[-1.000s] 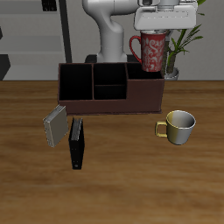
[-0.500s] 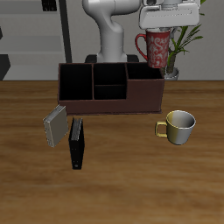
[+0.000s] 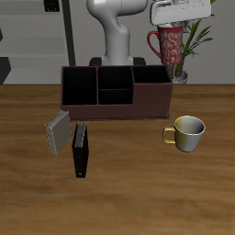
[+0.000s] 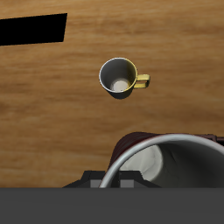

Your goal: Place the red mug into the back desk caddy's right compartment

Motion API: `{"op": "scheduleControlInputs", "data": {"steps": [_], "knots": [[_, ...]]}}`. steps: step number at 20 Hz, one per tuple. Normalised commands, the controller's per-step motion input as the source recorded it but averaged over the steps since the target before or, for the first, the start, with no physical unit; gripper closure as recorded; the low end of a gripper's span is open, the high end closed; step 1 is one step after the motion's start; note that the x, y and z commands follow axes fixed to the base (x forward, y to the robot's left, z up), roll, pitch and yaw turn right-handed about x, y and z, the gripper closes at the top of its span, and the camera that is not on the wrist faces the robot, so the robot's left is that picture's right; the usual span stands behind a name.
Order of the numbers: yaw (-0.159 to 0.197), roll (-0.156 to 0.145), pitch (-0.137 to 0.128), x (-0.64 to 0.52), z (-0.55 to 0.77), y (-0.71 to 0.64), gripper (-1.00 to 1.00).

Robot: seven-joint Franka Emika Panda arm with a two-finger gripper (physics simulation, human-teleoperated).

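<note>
My gripper (image 3: pixel 171 29) is shut on the red mug (image 3: pixel 170 48) and holds it upright by the rim, high in the air. The mug hangs above and a little behind the end of the back desk caddy (image 3: pixel 116 103), close to its undivided end compartment (image 3: pixel 151 74), which is dark inside. In the wrist view the mug's grey-white inside (image 4: pixel 150 164) and rim fill the near field, with the wooden table far below.
A cream-gold mug (image 3: pixel 188 133) with a yellow handle stands on the table in front of the caddy's end; it also shows in the wrist view (image 4: pixel 118 77). A grey book (image 3: pixel 58 131) and a black book (image 3: pixel 80 150) lie nearer the front. A potted plant (image 3: pixel 188 50) stands just behind the held mug.
My gripper has risen with the red mug and drifted slightly outward past the caddy's end. Nothing on the table has moved.
</note>
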Motion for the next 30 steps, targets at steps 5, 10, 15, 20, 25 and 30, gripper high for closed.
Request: {"op": "scheduleControlInputs", "data": {"steps": [5, 10, 15, 20, 25, 30], "knots": [[0.022, -0.009, 0.000, -0.03, -0.14, 0.02, 1.00], [0.021, 0.005, -0.006, -0.09, -0.05, -0.02, 1.00], [0.018, 0.023, -0.028, -0.22, 0.02, -0.01, 1.00], [0.016, 0.045, -0.030, -0.40, 0.04, -0.02, 1.00], [0.013, 0.001, -0.029, -0.18, 0.10, -0.10, 1.00], [-0.001, -0.021, -0.023, -0.11, 0.09, -0.15, 1.00]]}}
